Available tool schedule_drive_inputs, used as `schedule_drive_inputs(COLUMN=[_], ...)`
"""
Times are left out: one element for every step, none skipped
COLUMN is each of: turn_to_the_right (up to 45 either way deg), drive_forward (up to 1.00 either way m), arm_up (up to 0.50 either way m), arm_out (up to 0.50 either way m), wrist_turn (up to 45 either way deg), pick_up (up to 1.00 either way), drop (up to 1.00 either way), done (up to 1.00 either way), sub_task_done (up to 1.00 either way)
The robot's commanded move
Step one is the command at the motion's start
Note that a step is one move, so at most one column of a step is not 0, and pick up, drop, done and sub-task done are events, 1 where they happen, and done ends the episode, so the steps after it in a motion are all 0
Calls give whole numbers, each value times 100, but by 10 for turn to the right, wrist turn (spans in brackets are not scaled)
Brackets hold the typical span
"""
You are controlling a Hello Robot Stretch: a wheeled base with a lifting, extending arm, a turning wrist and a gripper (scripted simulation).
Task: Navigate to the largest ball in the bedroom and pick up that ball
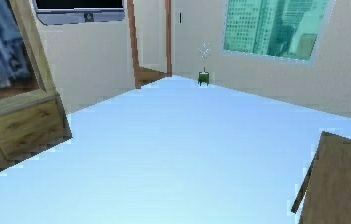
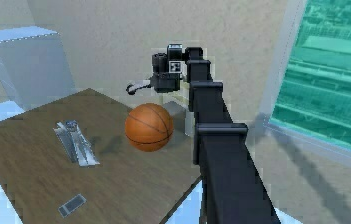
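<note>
Basketball [image 2: 149,127], one, on one wooden table [image 2: 23,165]

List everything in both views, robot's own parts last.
basketball: one, orange, on the table
table: one, brown wood, arm side view's lower left
flat object: one, grey, on the table left of the basketball
small flat item: one, grey, table's near edge
box-shaped unit: one, pale grey, behind the table
window: one, teal, forward view's upper right
wardrobe: one, light wood, forward view's left
screen: one, dark, wall top
doorway: one, wood-framed, far wall
potted plant: one, green pot, floor by far wall
arm: one, dark, from bottom edge
gripper: one, dark, arm's far end; whether it holds anything cannot be told
</note>
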Motion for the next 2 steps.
schedule_drive_inputs(turn_to_the_right=[0,0], drive_forward=[0,0], arm_up=[-24,0], arm_out=[0,0], wrist_turn=[0,0], pick_up=[0,100], drop=[0,0], done=[0,0], sub_task_done=[0,0])
